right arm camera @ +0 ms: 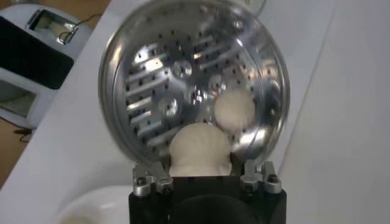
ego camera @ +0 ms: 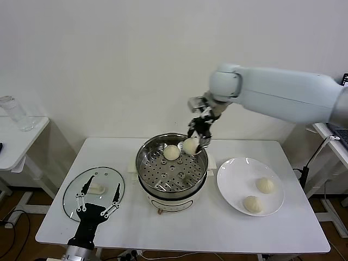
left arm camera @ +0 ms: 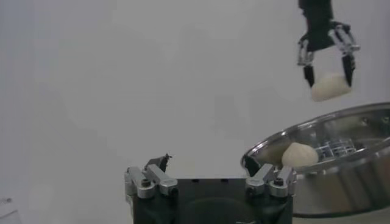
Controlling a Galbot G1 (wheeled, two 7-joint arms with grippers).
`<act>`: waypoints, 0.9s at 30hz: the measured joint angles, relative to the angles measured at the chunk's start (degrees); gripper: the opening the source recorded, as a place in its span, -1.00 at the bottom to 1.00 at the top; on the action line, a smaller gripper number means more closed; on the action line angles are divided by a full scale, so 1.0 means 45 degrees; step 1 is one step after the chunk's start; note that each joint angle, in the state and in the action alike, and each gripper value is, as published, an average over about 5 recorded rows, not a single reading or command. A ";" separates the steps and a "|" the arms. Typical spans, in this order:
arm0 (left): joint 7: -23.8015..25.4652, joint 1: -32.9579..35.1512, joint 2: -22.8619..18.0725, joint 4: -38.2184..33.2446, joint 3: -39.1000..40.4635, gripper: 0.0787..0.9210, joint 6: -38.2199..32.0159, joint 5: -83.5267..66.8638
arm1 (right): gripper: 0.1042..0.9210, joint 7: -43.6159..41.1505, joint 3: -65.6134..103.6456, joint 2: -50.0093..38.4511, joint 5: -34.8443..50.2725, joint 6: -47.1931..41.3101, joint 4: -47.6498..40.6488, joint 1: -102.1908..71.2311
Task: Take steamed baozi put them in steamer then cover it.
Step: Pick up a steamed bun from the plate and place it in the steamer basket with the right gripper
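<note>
The steamer (ego camera: 172,185) is a shiny steel pot with a perforated tray, on a white base at the table's middle. One baozi (ego camera: 172,153) lies on the tray at the back. My right gripper (ego camera: 196,142) is shut on a second baozi (ego camera: 190,145) and holds it just above the pot's far right rim; the right wrist view shows this bun (right arm camera: 200,148) over the tray, with the lying bun (right arm camera: 235,108) beyond. Two more baozi (ego camera: 265,185) (ego camera: 253,204) lie on the white plate (ego camera: 231,176). My left gripper (ego camera: 98,204) is open, high at the front left over the glass lid (ego camera: 73,191).
The white plate stands right of the steamer. The glass lid with its white handle (ego camera: 97,188) lies flat on the table left of the steamer. A side table with a clear jar (ego camera: 13,114) stands at far left. Another desk edge shows at far right.
</note>
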 measured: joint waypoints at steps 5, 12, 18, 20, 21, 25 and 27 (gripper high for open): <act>-0.0035 -0.0105 -0.0028 0.0071 0.0075 0.77 -0.0014 -0.0002 | 0.39 0.0607 -0.0318 0.1045 0.0399 -0.0279 -0.0224 -0.0230; -0.0117 -0.0233 -0.0017 0.0156 0.0048 0.77 -0.0037 -0.0037 | 0.39 0.1440 -0.0616 0.2305 0.0618 -0.0557 -0.0765 -0.0754; -0.0160 -0.0271 -0.0009 0.0190 -0.0006 0.77 -0.0105 -0.0093 | 0.39 0.1991 -0.0799 0.3058 0.0622 -0.0642 -0.1218 -0.1236; -0.0168 -0.0287 -0.0001 0.0191 -0.0005 0.77 -0.0128 -0.0115 | 0.39 0.2115 -0.0833 0.3216 0.0602 -0.0662 -0.1331 -0.1378; -0.0171 -0.0297 0.0005 0.0192 -0.0004 0.77 -0.0136 -0.0126 | 0.39 0.2163 -0.0843 0.3280 0.0586 -0.0669 -0.1379 -0.1446; -0.0177 -0.0318 0.0021 0.0180 -0.0023 0.77 -0.0146 -0.0154 | 0.40 0.2320 -0.0872 0.3481 0.0535 -0.0675 -0.1545 -0.1671; -0.0179 -0.0315 0.0024 0.0161 -0.0056 0.77 -0.0153 -0.0163 | 0.44 0.2383 -0.0890 0.3558 0.0518 -0.0674 -0.1593 -0.1766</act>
